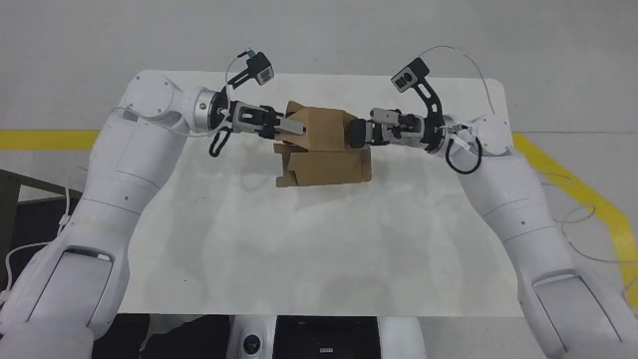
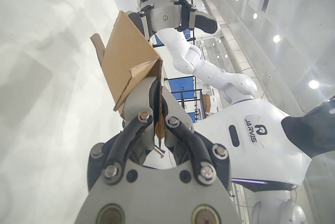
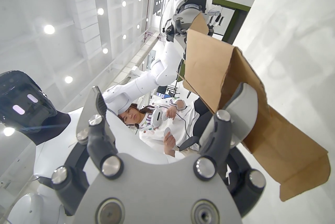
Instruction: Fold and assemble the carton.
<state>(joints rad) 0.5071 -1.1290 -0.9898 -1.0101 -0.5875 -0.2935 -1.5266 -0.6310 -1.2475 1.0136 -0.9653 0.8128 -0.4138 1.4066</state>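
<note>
A brown cardboard carton (image 1: 324, 150), partly folded with loose flaps, is held up in the air above the white table (image 1: 199, 259). My left gripper (image 1: 286, 126) is at the carton's left side. In the left wrist view the left gripper (image 2: 157, 94) is shut on the edge of a flap of the carton (image 2: 125, 52). My right gripper (image 1: 356, 136) is at the carton's right end. In the right wrist view the right gripper (image 3: 170, 102) is open wide, and one of its fingers (image 3: 243, 99) lies against a wall of the carton (image 3: 209, 65), the other clear of it.
The table's far edge (image 1: 319, 73) runs close behind both wrists. Bare table surface lies in front of the carton, toward the near edge. A yellow floor line (image 1: 40, 140) runs beside the table on each side.
</note>
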